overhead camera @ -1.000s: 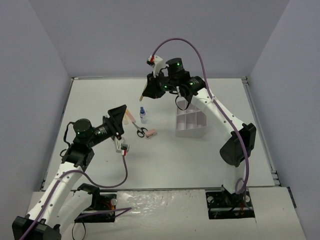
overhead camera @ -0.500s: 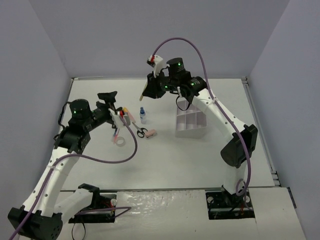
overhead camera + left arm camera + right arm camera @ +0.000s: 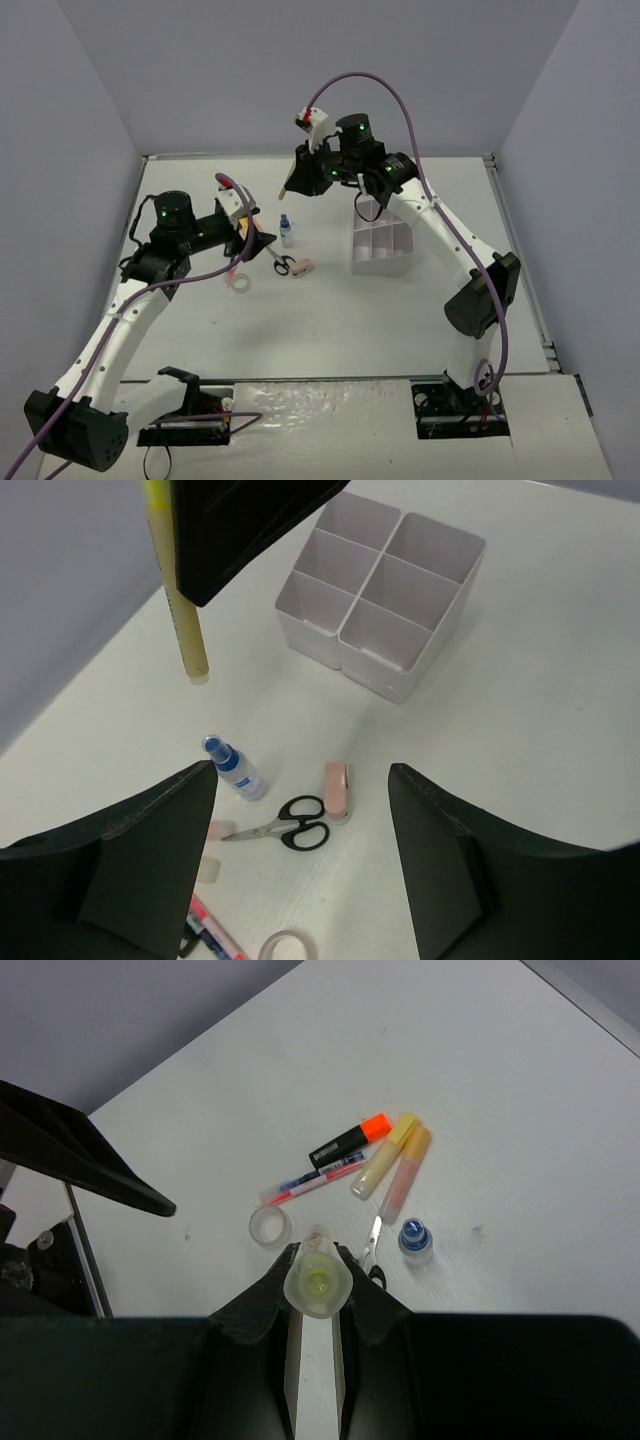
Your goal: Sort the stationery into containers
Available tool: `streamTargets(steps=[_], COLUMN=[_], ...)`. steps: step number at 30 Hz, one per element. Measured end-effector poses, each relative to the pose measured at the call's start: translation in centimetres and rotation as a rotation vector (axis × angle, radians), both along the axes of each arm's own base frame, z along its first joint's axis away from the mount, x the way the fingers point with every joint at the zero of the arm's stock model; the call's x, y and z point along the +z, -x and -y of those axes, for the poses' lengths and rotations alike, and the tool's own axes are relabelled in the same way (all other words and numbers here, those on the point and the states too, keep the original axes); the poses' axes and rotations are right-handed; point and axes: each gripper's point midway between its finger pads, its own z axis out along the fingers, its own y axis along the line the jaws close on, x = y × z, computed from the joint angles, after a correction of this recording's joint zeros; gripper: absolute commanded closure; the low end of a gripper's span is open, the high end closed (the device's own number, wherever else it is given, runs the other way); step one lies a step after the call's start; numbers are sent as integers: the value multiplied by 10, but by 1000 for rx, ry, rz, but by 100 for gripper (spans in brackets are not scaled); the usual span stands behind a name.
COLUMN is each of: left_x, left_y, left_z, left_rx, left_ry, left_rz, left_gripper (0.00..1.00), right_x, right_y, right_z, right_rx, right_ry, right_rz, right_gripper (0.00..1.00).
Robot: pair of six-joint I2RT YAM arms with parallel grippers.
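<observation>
aloft, the right claw (image 3: 318, 1265) grips a yellow stick (image 3: 186, 630); left claw (image 3: 300, 780) gapes wide near scissors (image 3: 285, 825) and bottle (image 3: 233, 770).

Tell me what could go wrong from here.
1. The right tool pinches the thin yellow stick near one end, so it might swing or catch a divider of the organiser tray when lowered.
2. The open left tool hovers over scissors, stapler and upright bottle set close together; it could knock the bottle over.
</observation>
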Motion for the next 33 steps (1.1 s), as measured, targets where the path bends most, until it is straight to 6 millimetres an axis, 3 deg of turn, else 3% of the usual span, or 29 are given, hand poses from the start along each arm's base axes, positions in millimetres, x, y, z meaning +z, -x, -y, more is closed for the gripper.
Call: streamTargets(steps=[10,13,16,33], left_x=[-12,-12,-11,-10], left_y=[-19,-23,-26,-31], left_z=[10,9,6,1], left_rx=[58,76,98,132], left_ry=[57,56,53,43], left_rz=[-107,-101,-95,-75], left_gripper=[35,46,52,63], right_x=[15,20,23,12], right_y=[34,45,53,61], right_z=[-22,-28,-32,-34], right_rx=[75,98,116,134], right_ry=[-19,-25,-30,-14], right_rz=[22,30,34,10], right_gripper=[100,100,100,100])
